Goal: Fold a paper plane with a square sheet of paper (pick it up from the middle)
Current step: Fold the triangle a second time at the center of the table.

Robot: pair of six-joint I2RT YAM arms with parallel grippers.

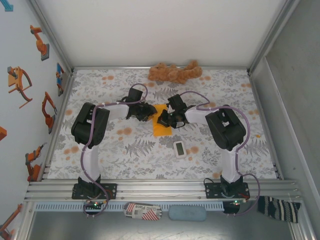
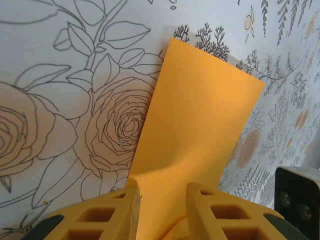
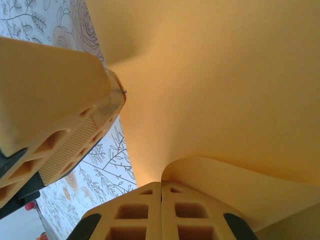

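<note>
Finds the square sheet of paper (image 1: 161, 124) near the middle of the table (image 1: 125, 150), folded down to a long, narrow orange strip and lying between the heads of the two arms. Places the left gripper (image 2: 163, 194) at the strip's near end in the left wrist view, with fingers apart, one to either side, and orange showing in the gap between them. Reads that as open, astride the paper. Shows the strip running away from those fingers over the rose-patterned cloth (image 2: 75, 100), far corners sharp, with a soft bend across it just ahead of the fingertips.

Puts the right gripper (image 3: 161, 186) against the sheet from the other side: jaws closed tight and meeting along one seam, with a curled edge of the paper springing straight from that seam — pinched there, by the look of it. Sets one left finger (image 3: 60, 110) against the orange face at the upper left of the right wrist view, tip touching.

Notes a brown plush toy (image 1: 175, 73) at the table's far edge, well apart from the paper. Notes also a small white device (image 1: 180, 148) on the cloth — nearer the arm bases than the paper, close to the right arm.
</note>
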